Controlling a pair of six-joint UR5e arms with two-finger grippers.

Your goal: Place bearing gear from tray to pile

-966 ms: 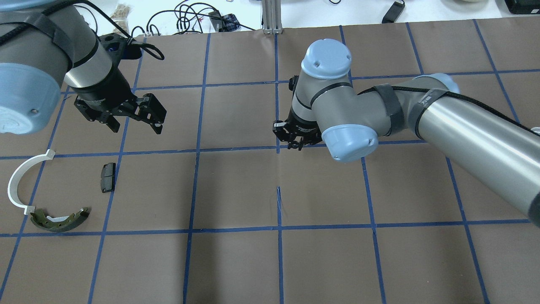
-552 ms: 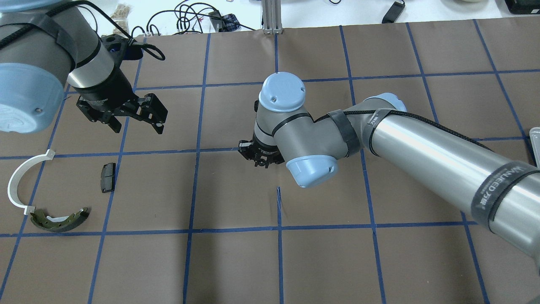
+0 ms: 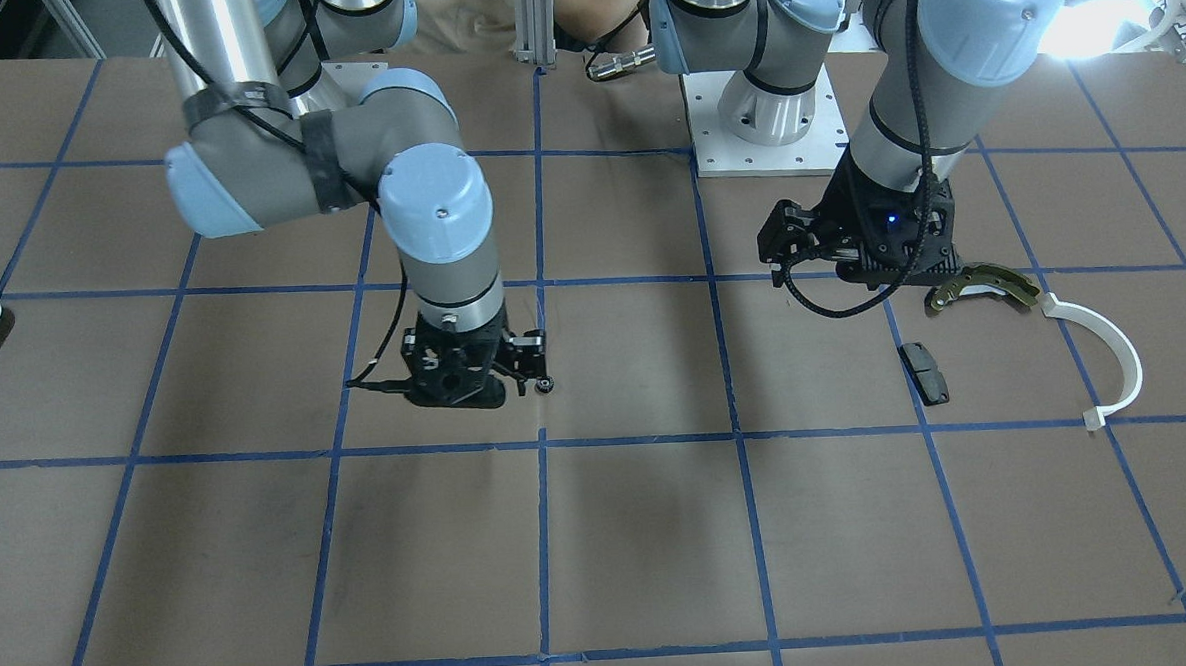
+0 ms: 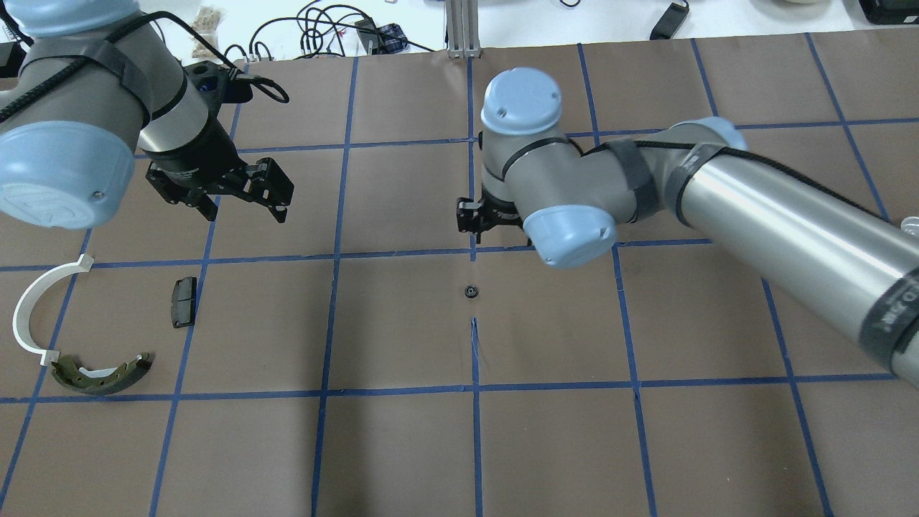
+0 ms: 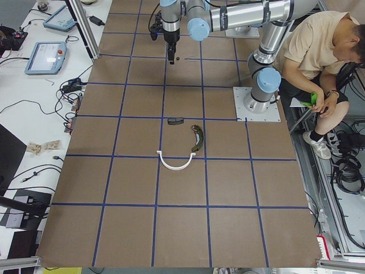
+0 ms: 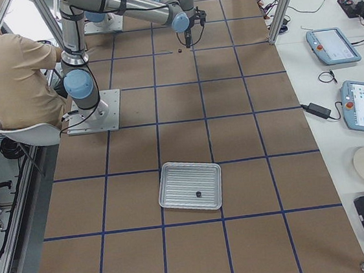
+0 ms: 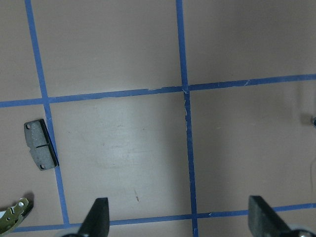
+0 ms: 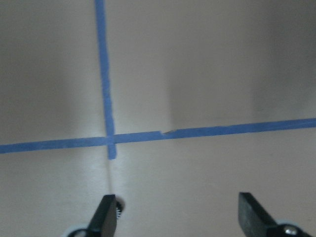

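- Well, for writing we find only one spot: a dark strap (image 4: 889, 327) round the right arm (image 4: 775, 215) bears pale lettering, too small and slanted for us to read.
- We count one bearing gear (image 4: 471, 291) out on the table (image 4: 402, 445). It is a small dark toothed ring lying flat on the brown paper, just beside a blue tape line near the table's middle.
- We count one tray (image 6: 180, 179), silvery and ribbed. It lies well apart from the gear, toward the robot's right end of the table.
- One small dark part (image 6: 198, 193) lies in the tray, and we cannot tell what it is.
- We count three parts in the pile (image 4: 93, 337): one olive-and-silver brake shoe (image 4: 100, 375), one white arc (image 4: 27, 316) and one dark brake pad (image 4: 184, 301).
- One end of the arc lies right by the shoe, and the pad lies apart from both.
- The pile is at the robot's left end, well apart from the gear.
- We count two grippers.
- The right gripper (image 8: 180, 217) hangs some way above the paper with its fingers (image 8: 105, 217) spread wide and nothing between them.
- In the right wrist view the gear shows right beside the inner side of one fingertip, but the two do not touch.
- The left gripper (image 7: 178, 222) hovers over bare paper near the brake pad, its jaws wide apart and empty.
- We also count two tablets (image 6: 333, 45) on the side bench, and one person (image 6: 6, 70) seated by the robot's base.
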